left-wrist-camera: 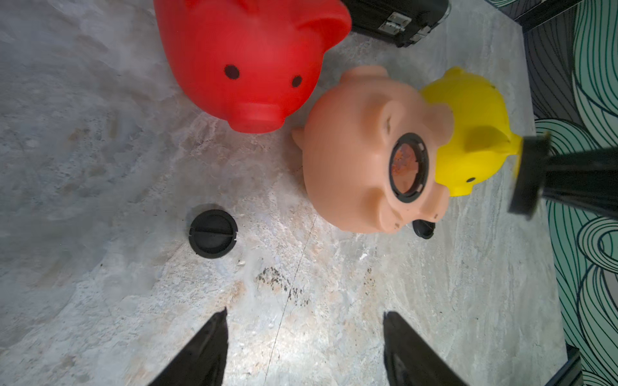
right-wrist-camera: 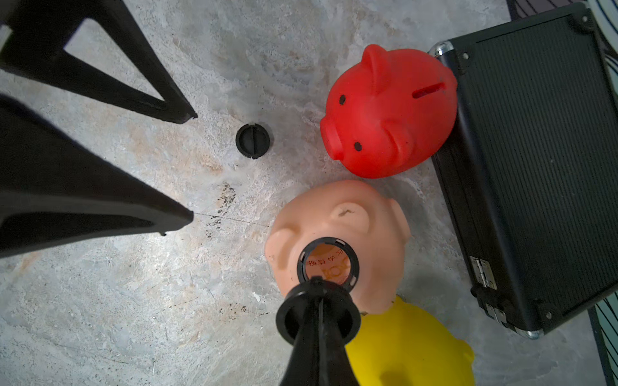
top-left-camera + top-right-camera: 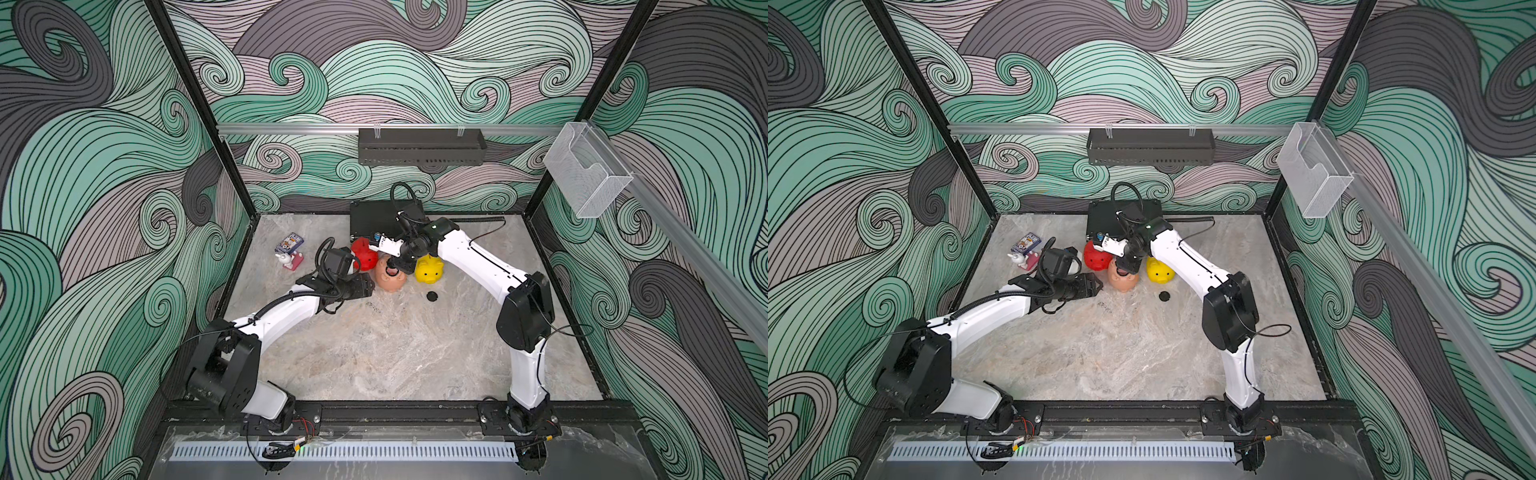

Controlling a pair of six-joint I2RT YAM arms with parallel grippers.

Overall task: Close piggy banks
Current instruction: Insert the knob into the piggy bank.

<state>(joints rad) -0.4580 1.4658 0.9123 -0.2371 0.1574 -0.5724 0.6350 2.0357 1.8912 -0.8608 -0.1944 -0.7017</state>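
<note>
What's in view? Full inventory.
red pig: 1, red, by case.
peach pig: 1, peach, middle, belly hole open.
yellow pig: 1, yellow, right of peach.
plugs: 3, black: held plug, left plug, front plug, last two on table.
case: 1, black, back.
card box: 1, blue, back left.
figurine: 1, white-red, beside it.
wall tray: 1, black, back rail.
clear holder: 1, right rail.
left gripper: open, empty.
right gripper: shut on held plug over peach pig.

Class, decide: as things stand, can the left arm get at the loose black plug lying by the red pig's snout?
Probably yes: the left gripper is open and faces the plug, with only bare table between them; the red pig sits beyond it.
</note>
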